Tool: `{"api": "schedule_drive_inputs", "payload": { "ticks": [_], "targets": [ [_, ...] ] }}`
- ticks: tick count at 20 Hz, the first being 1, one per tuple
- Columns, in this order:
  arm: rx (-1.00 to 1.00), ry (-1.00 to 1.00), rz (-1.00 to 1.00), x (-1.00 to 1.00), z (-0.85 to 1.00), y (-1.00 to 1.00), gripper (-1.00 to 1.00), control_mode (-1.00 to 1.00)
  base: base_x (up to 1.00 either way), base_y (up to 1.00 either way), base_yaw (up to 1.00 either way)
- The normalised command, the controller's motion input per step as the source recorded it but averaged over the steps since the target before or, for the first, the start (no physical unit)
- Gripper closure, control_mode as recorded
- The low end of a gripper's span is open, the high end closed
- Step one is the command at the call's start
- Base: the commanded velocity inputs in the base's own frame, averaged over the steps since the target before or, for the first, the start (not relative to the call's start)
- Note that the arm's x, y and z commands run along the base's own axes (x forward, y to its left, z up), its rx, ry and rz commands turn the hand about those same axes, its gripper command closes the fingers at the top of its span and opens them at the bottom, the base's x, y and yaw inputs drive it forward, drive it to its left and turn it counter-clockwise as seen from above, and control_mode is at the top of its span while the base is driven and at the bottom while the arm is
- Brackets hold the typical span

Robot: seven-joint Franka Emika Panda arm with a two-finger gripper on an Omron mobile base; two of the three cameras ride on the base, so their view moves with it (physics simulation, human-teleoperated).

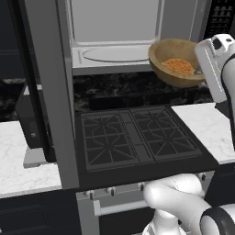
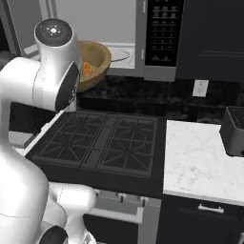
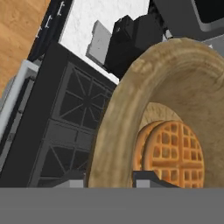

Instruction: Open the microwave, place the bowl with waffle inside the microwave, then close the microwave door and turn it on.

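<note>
The microwave [image 1: 114,27] hangs above the stove with its light grey inside showing; its black button panel [image 2: 164,31] is at the right. The microwave door [image 1: 50,92] is swung wide open to the left, its edge toward me. My gripper [image 3: 109,180] is shut on the near rim of the wooden bowl [image 1: 165,50] [image 2: 97,59] [image 3: 131,96], one finger inside and one outside. The bowl is tilted and held in the air just in front of the opening's lower right corner. The orange-brown waffle [image 1: 178,66] [image 2: 87,68] [image 3: 175,153] lies in it.
A black gas cooktop [image 1: 137,137] [image 2: 100,143] lies straight below the bowl. A small black appliance [image 1: 32,124] stands on the left marble counter behind the open door. A dark toaster [image 2: 234,131] sits on the right counter [image 2: 200,167]. A glass turntable [image 1: 114,53] lies inside the microwave.
</note>
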Motion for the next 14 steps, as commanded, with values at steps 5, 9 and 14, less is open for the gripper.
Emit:
{"api": "schedule_drive_inputs", "payload": {
  "ticks": [5, 9, 14],
  "targets": [
    [0.06, 0.0, 0.0, 0.61, 0.47, 0.85, 1.0, -1.0, 0.0, 0.0, 0.0],
    [0.02, 0.01, 0.0, 0.78, 0.35, 0.59, 1.0, -1.0, 0.0, 0.0, 0.0],
    [0.0, 0.03, 0.0, 0.81, 0.16, 0.51, 1.0, -1.0, 0.0, 0.0, 0.0]
  ]
}}
